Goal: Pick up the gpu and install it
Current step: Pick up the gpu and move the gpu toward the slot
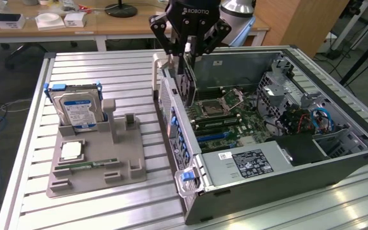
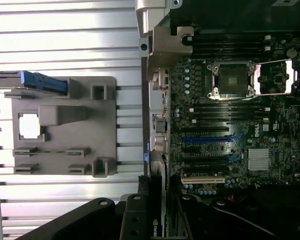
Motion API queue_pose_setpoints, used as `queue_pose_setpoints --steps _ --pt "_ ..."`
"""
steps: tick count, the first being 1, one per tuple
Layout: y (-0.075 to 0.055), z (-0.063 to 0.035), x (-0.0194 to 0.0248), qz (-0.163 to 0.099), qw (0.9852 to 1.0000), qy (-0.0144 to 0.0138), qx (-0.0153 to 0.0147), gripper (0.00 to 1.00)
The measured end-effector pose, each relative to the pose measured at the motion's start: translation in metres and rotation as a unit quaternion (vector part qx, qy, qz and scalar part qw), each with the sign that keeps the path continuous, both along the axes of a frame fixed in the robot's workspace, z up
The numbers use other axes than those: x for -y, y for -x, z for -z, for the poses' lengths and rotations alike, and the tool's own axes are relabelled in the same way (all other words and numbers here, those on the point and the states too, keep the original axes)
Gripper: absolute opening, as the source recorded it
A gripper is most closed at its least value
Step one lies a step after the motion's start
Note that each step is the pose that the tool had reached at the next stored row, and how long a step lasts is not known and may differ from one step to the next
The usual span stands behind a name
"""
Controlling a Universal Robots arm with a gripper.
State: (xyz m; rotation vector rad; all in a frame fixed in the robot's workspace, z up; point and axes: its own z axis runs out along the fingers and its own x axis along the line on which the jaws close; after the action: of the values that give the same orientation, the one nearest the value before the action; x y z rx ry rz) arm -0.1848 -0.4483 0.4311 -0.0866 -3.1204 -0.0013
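Ribbed metal tabletop [image 1: 101, 211] carries an open computer case [image 1: 337, 158] lying on its side, with a wooden desk [image 1: 126, 24] behind it. In the exterior view the end effector [image 1: 185, 50] hangs over the rear end of the case, clenched on the gpu [image 1: 187, 84], which hangs edge-down directly beneath it, inside the case opening and above the motherboard [image 1: 225, 120]. Off to one side of the end effector, outside the case, a gray holder [image 1: 94, 177] carries a hard drive [image 1: 78, 112] standing upright.

The wrist view looks straight down past the card: the gpu [image 2: 157, 190] appears edge-on between the dark fingers [image 2: 135, 220], with the board's blue slot [image 2: 207, 140] and processor socket [image 2: 231, 79] spread out below.

Whether the card's lower edge touches a slot cannot be told. Its cooler face is hard to make out, and the arm above the end effector is cut off.
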Motion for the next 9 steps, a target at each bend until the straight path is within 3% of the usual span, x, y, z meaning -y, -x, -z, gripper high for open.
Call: queue_pose_setpoints --steps 9 --pt "-0.0102 0.0000 0.0000 0.000 1.0000 0.0000 0.0000 0.26"
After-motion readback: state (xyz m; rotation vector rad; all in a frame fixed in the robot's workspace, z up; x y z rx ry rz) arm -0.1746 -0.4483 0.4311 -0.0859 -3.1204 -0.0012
